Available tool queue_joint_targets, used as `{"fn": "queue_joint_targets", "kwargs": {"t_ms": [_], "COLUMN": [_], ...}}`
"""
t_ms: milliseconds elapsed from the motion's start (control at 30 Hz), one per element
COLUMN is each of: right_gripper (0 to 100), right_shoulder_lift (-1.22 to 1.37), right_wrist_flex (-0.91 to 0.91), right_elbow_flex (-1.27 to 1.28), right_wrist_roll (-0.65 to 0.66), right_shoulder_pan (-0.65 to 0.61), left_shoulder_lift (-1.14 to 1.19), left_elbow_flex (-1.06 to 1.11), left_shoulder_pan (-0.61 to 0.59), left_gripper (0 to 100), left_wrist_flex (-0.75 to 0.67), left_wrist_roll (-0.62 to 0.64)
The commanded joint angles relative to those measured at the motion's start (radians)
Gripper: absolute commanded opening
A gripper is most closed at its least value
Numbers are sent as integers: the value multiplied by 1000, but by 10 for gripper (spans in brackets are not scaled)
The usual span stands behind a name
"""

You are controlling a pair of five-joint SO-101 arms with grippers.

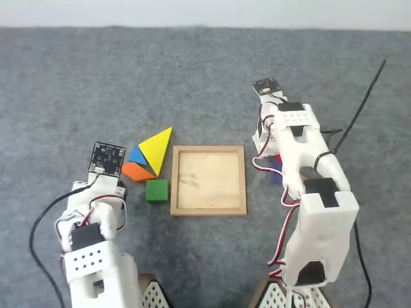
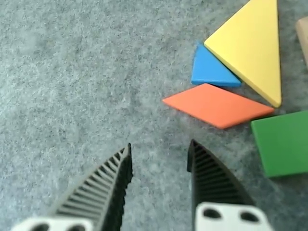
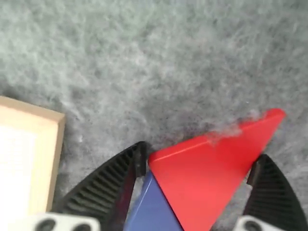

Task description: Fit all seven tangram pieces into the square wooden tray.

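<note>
- R hand: jaws wide, one finger on each side of the red triangle. Can't tell if they press on it yet.
- Red triangle lies flat on the table, just beside the tray w/ a strip of grey felt between. A dark blue piece touches its edge, right under the hand.
- L hand: jaws partly open, holding nothing, low over bare felt near the orange parallelogram.
- Past the orange piece: blue triangle and yellow triangle packed edge to edge, green square just beside them. All sit on the tray's left side.
- Tray holds no piece so far, so prob. the task is at its start.
- Handling, my guess: pieces are thin, stiff, light and painted smooth, so they may slip or pivot in the jaws. Felt gives some drag.
- Where to grip: across two flat edges near the middle, not at a sharp corner. On the red triangle a corner grip would likely let it spin.
- Edges: tray rim stands above the felt, so a piece needs lifting over it, not sliding. Dark blue piece may get dragged along w/ the red one.
- Room: open felt beyond the tray and on both sides. Tight spot is the left cluster, where the jaws have little gap between pieces.
</note>
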Motion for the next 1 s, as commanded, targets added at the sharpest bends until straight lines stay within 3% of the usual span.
{"fn": "queue_joint_targets", "kwargs": {"t_ms": [0,300,500,767,967], "right_gripper": [350,348,223,254,170], "right_shoulder_lift": [12,12,12,12,12], "right_wrist_flex": [22,19,13,13,13], "right_elbow_flex": [-21,-21,-21,-21,-21], "right_wrist_roll": [17,17,17,18,21], "right_shoulder_pan": [4,4,4,4,5], "left_shoulder_lift": [-23,-23,-23,-23,-23], "left_elbow_flex": [-4,4,4,4,4], "left_shoulder_pan": [-2,-2,-2,-2,-2], "left_gripper": [181,181,181,181,181], "left_wrist_flex": [-23,-26,-26,-28,-28], "left_wrist_roll": [-8,-9,-11,-11,-11]}}
